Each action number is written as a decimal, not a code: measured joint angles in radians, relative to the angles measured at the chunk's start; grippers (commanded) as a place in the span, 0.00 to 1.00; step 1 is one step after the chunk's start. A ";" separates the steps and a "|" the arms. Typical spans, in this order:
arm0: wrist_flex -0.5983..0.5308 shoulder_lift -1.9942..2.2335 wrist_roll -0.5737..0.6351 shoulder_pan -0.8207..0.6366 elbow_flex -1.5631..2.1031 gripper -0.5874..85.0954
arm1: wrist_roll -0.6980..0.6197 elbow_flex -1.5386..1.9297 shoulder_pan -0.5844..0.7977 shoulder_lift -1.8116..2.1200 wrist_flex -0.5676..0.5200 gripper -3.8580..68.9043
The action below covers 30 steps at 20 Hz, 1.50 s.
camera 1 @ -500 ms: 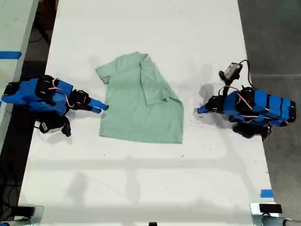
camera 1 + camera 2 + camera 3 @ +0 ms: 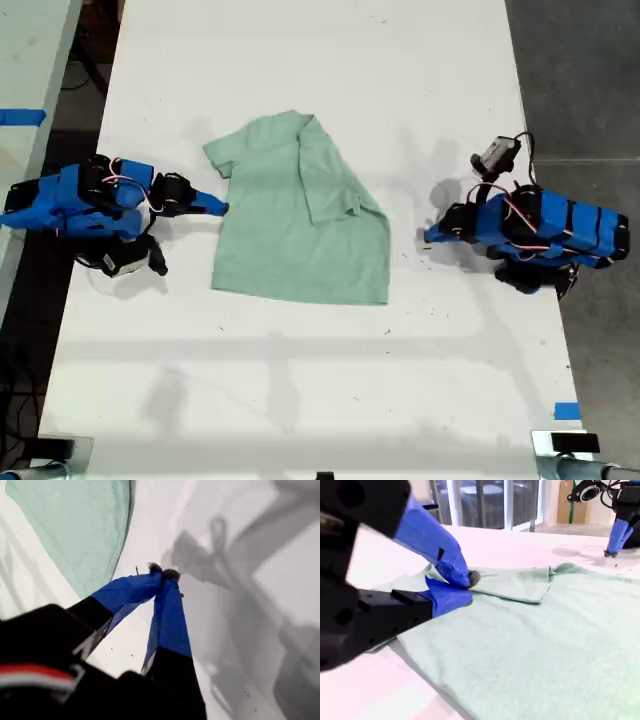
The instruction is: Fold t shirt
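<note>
The t shirt (image 2: pixel 300 230) is pale mint green and lies flat on the white table (image 2: pixel 300 400), with one side folded over its middle. My second gripper (image 2: pixel 222 208) is shut at the shirt's edge on the exterior view's left. In the second wrist view its tips (image 2: pixel 467 582) meet just over the cloth (image 2: pixel 545 640), with nothing seen between them. My first gripper (image 2: pixel 428 237) is shut on the exterior view's right, a short gap from the shirt. In the first wrist view its tips (image 2: pixel 164 572) hang over bare table, the shirt (image 2: pixel 85 530) lying beyond them.
Blue tape marks sit at the table's near corner on the exterior view's right (image 2: pixel 566 410) and on a side surface at its left (image 2: pixel 20 116). Dark floor (image 2: pixel 580 80) borders the table on the exterior view's right.
The second arm has swung its gripper towards the exterior view's top, along the shirt's edge. The first arm has shifted only slightly.
</note>
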 measured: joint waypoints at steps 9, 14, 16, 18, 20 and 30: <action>0.293 -1.078 0.391 -0.489 -0.908 0.26 | 0.000 0.000 0.000 0.000 0.000 0.05; 0.225 -1.391 0.634 -0.799 -0.959 0.25 | 0.000 0.000 0.000 0.000 0.000 0.05; 0.199 -1.489 0.672 -0.845 -1.002 0.25 | 0.000 0.000 0.000 0.000 0.000 0.05; 0.190 -1.595 0.698 -0.862 -1.055 0.24 | 0.000 0.000 0.000 0.000 0.000 0.05; 0.184 -1.663 0.696 -0.862 -1.068 0.24 | 0.000 0.000 0.000 0.000 0.000 0.05; 0.146 -2.045 0.650 -0.793 -1.241 0.01 | 0.000 0.000 0.000 0.000 0.000 0.05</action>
